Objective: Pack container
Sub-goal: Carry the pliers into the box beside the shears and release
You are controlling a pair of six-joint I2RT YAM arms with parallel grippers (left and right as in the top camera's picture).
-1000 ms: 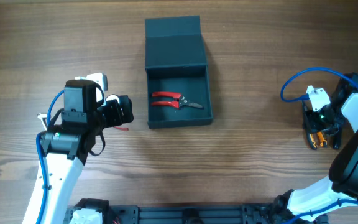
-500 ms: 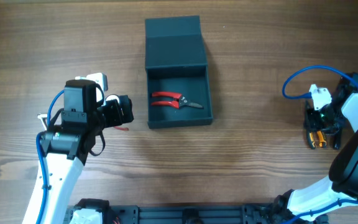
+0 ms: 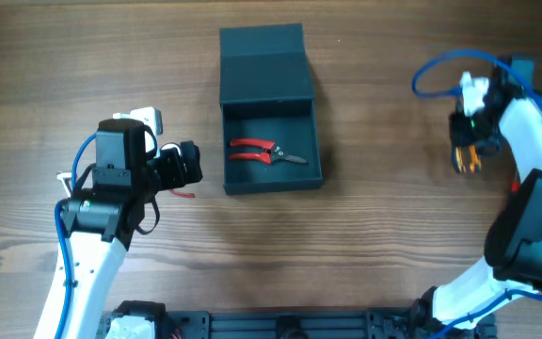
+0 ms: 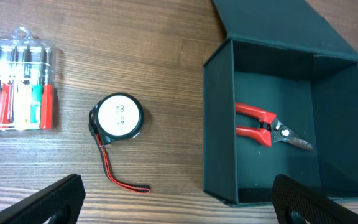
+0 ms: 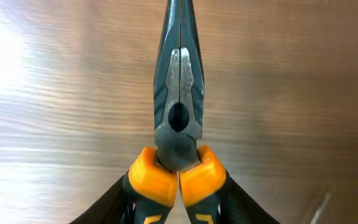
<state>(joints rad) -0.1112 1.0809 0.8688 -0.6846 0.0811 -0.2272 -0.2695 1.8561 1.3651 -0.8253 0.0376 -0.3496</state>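
The container (image 3: 271,183) is a dark teal-grey box at the table's middle, with its flap lid (image 3: 263,66) open at the far side. Red-handled pruners (image 3: 257,151) lie inside it. The box (image 4: 217,124) and pruners (image 4: 263,124) also show in the left wrist view. My left gripper (image 3: 188,168) is open and empty, left of the box, above a tape measure (image 4: 118,116); its fingers (image 4: 178,202) are wide apart. My right gripper (image 3: 469,143) is at the far right, shut on orange-and-black needle-nose pliers (image 5: 179,93) and holding them above the wood.
A clear case of screwdrivers (image 4: 16,88) lies left of the tape measure, whose red-and-black strap (image 4: 114,174) trails toward the front. The right arm's blue cable (image 3: 440,71) loops above the table at the right.
My right gripper has moved toward the far side and slightly left with the pliers in it. The left arm has not moved.
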